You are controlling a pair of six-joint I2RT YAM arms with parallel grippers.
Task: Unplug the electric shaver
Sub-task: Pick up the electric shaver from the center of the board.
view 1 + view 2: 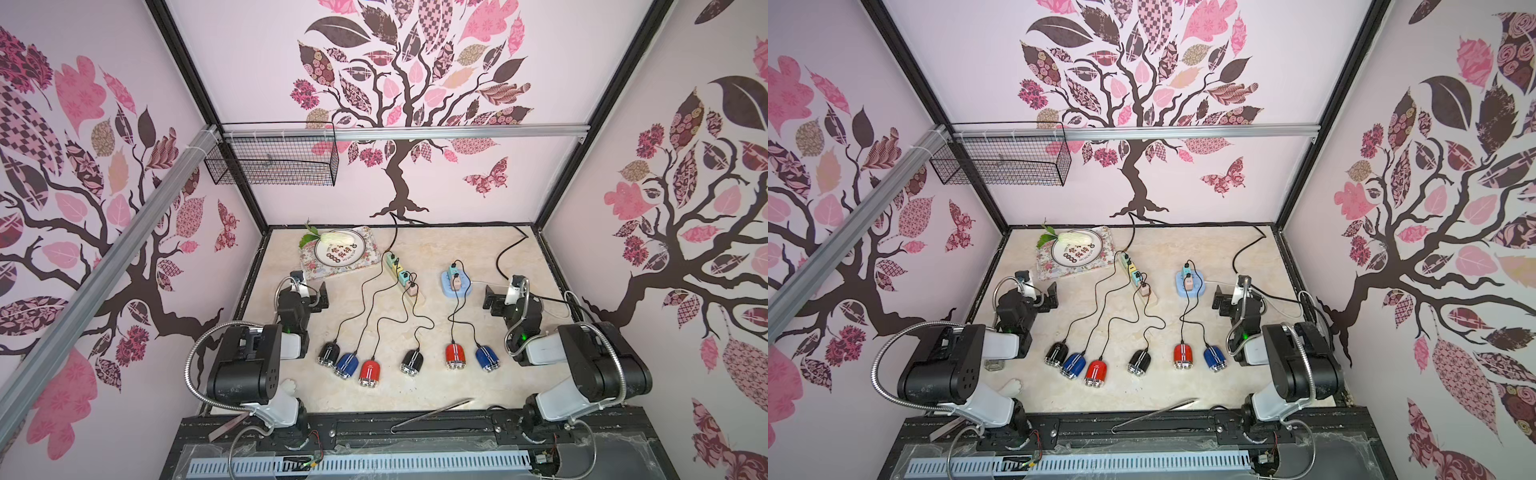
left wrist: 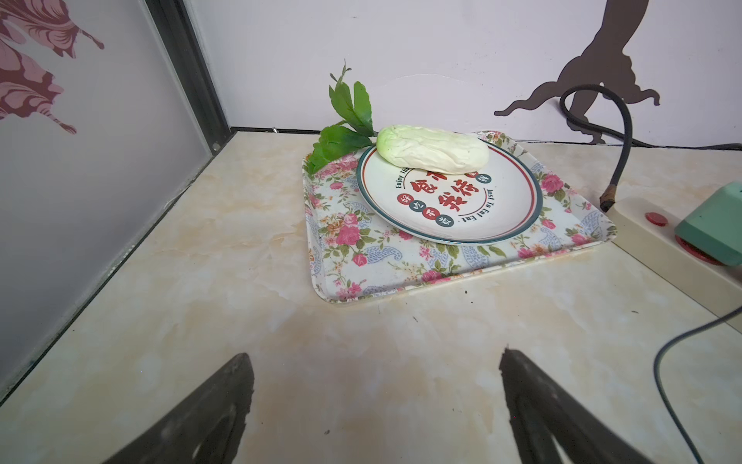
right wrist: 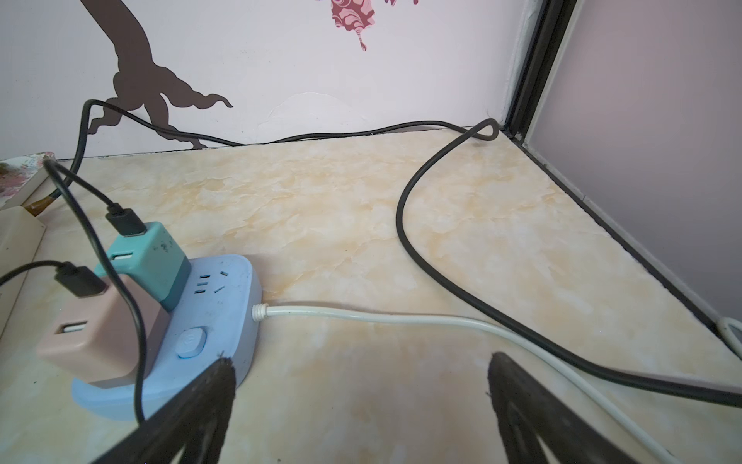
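- status: judged not begun; six electric shavers (image 1: 412,360) lie in a row near the front of the counter (image 1: 457,395), each with a thin black lead running back to an adapter; no plug looks pulled.
- left tool (image 2: 373,355): released, jaws spread wide, empty, over bare counter short of the floral tray (image 2: 401,277).
- right tool (image 3: 360,358): released, jaws wide, empty, close beside the blue socket block (image 3: 225,305).
- left to do: pick a lead, grasp its plug or adapter, draw it free.
- shavers: small rounded bodies, glossy black, blue or red with pale stripes and metal heads.
- blue socket block: smooth matte plastic, rounded edges; carries a teal adapter (image 3: 152,261) and a pink adapter (image 3: 92,337), both boxy.
- beige power strip (image 2: 642,237): long, flat, hard plastic.
- counter: polished cream marble pattern.
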